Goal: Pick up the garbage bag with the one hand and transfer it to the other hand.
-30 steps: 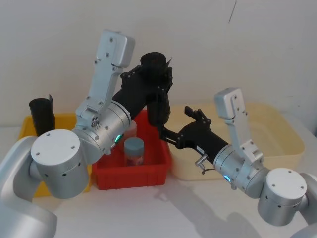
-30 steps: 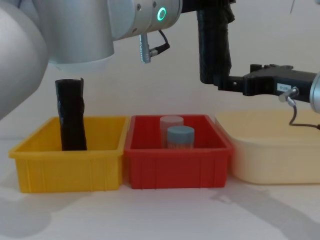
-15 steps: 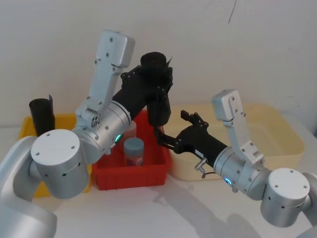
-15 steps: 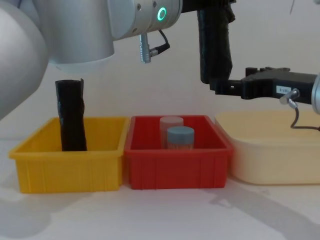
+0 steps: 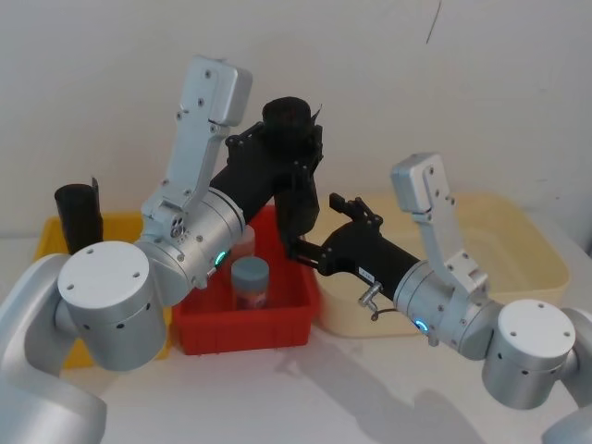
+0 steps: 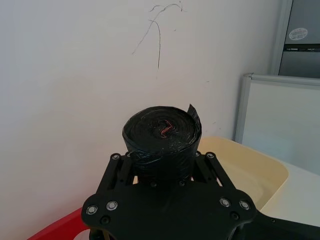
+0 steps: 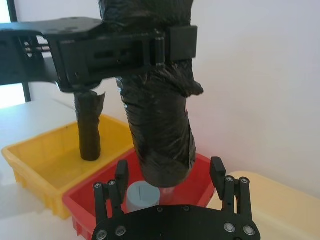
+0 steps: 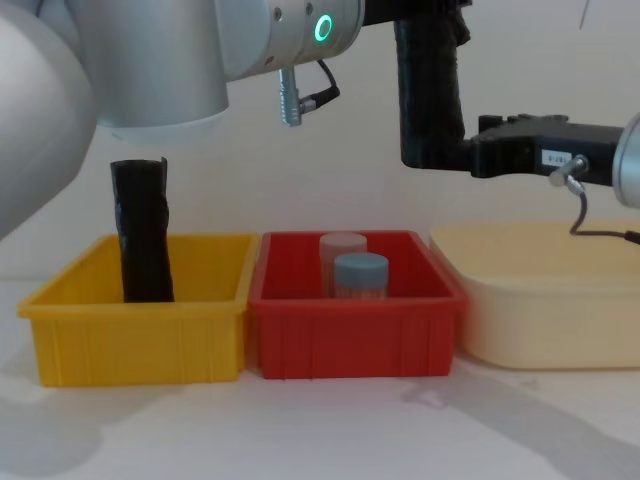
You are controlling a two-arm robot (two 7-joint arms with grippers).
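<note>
As our left gripper point(image 5: 285, 155) clamps the garbage bag point(image 5: 298, 202) near its top, holding it upright over the red bin point(image 5: 277, 328), we see our right gripper point(image 7: 169, 167) spread wide at the bag's lower end, a finger on each side, square to the vertical roll.

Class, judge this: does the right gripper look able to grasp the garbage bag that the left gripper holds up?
Probably yes. The right gripper is open, a jaw each side of the garbage bag near its lower end, which hangs free below the left gripper; nothing lies between.
</note>
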